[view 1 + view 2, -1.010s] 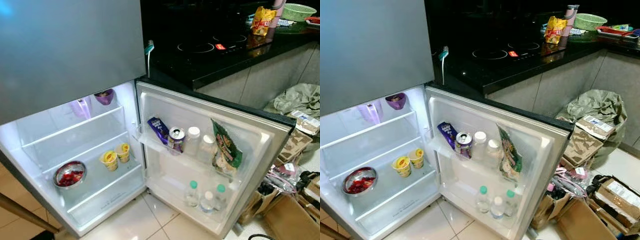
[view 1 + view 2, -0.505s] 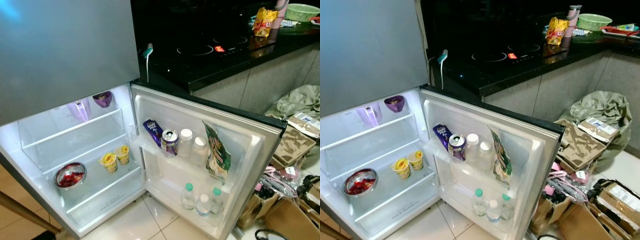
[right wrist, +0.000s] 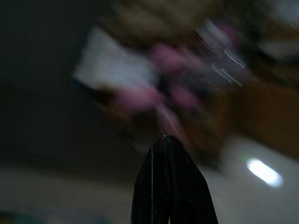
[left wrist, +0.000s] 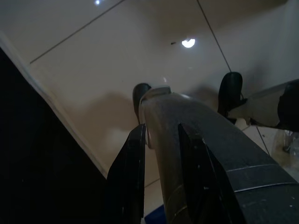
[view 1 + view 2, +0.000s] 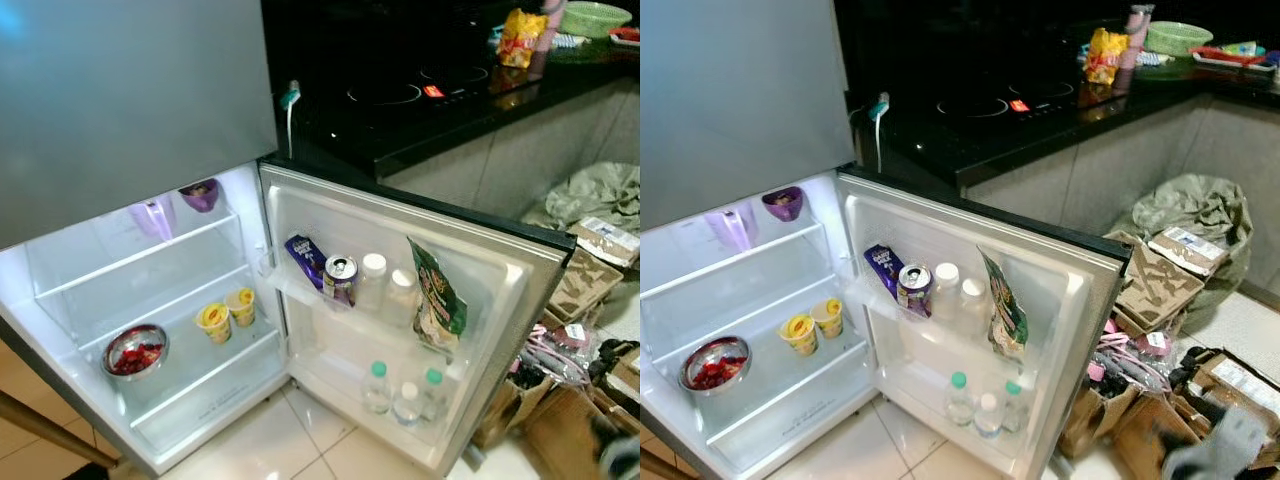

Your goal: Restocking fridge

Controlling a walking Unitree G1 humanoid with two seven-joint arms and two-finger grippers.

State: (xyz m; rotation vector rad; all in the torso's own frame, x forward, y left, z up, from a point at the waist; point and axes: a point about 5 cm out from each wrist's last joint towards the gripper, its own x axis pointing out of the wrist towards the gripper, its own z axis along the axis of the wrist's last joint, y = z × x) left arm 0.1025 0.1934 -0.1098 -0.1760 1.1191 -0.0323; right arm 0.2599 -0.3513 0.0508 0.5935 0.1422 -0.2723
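Though no label readable: right pincer (image 3: 169,140) pressed together, left pincer (image 4: 159,135) open and empty.

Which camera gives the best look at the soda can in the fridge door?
The left eye view: the soda can sits sharp and near centre on the upper door shelf, its top visible. The right eye view shows it slightly smaller. The wrist views give no recognisable sight of it.
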